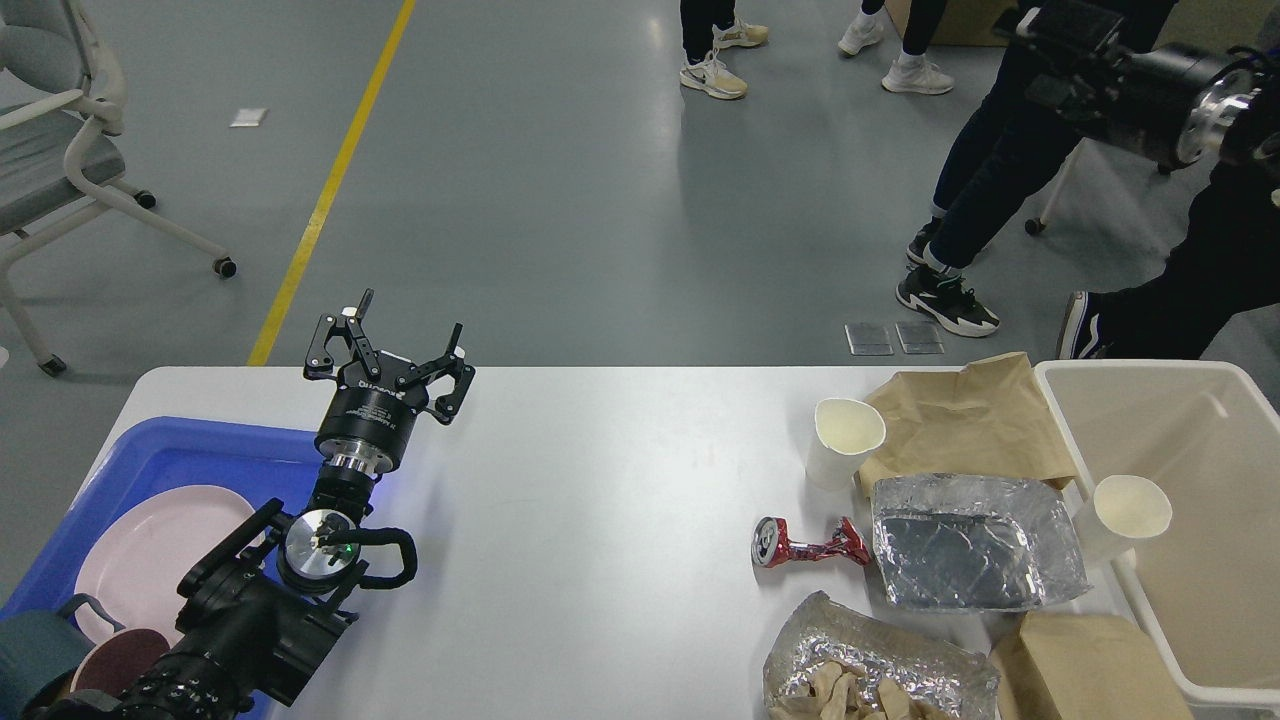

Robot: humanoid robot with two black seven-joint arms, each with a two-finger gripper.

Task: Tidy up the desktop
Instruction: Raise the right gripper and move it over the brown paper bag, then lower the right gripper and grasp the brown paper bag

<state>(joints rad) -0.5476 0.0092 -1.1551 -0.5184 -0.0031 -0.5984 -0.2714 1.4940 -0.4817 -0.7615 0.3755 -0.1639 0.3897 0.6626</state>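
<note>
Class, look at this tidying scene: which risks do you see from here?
1. The paper cup stands upright beside the foil tray; a reaching arm might tip it.
2. The crushed can lies on its side and may roll when nudged.
3. The open left gripper is far from the rubbish, so a long sweep is needed.

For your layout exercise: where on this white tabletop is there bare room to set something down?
The white tabletop lies bare between the blue plastic tray and the crushed red can. The right end is crowded: white paper cup, crumpled brown paper, foil tray.
</note>
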